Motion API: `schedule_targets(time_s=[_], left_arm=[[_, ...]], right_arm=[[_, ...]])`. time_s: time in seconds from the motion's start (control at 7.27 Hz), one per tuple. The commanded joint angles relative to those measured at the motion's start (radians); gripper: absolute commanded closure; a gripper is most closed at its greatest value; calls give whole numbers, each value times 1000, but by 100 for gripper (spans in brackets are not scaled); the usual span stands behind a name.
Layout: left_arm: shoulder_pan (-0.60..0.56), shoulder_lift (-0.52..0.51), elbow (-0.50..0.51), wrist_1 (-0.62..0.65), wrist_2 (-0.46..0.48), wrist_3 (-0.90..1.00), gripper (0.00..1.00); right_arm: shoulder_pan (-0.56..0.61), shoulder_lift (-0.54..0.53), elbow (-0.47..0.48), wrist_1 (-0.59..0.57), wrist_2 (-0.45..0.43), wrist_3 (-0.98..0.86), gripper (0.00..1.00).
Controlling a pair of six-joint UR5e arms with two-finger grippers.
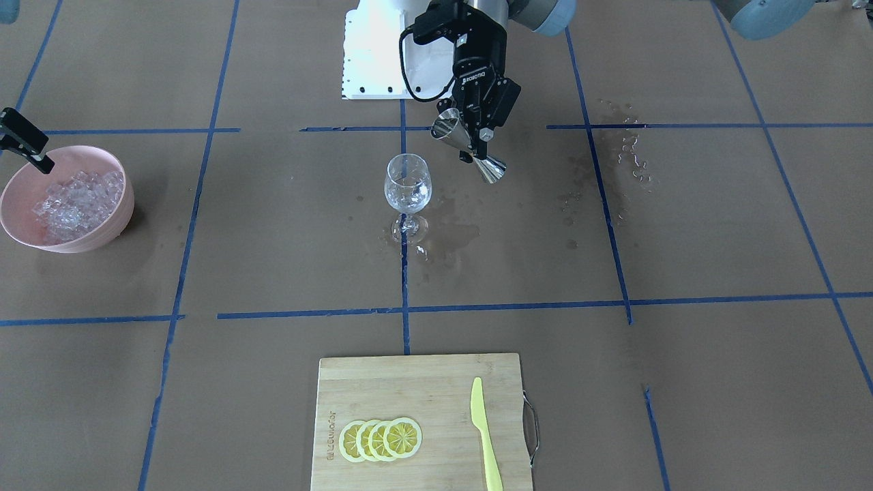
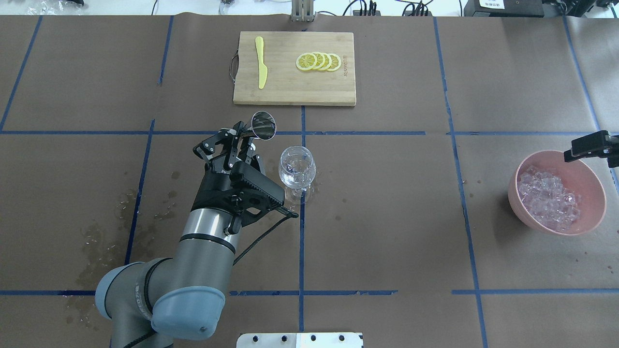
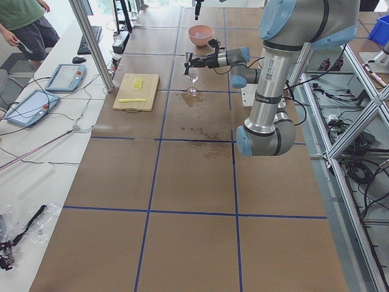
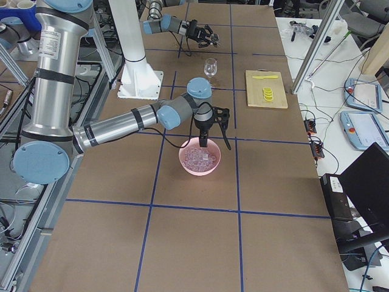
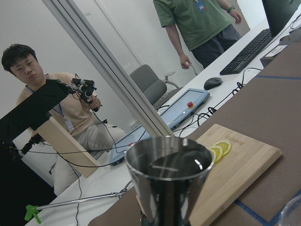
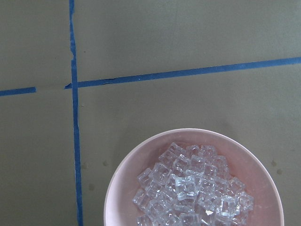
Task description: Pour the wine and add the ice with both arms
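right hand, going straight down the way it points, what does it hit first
The right hand would probably meet the ice in the pink bowl first; it hangs near the rim, so that is possible.

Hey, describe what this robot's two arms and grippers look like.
Both arms, left arm and right arm, are silver-grey tubes with light-blue joint caps. The left gripper and right gripper are black, two-fingered; white ROBOTIQ lettering and a black cable show on the left.

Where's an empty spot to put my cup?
The wide bare stretch between the wine glass and the pink bowl is free, also the patch between the cutting board and that bowl. It is crowded and wet by the glass, where the left claw holds a jigger.
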Motion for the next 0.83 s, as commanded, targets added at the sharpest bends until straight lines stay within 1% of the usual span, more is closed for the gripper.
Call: schedule_targets(time_s=[0.0,0.69], left_arm=[[32,-8,26,2,37,39,100],[40,-15,48,2,48,237,100]], right_arm=[[0,2,1,0,1,5,0],[0,2,10,0,3,22,0]])
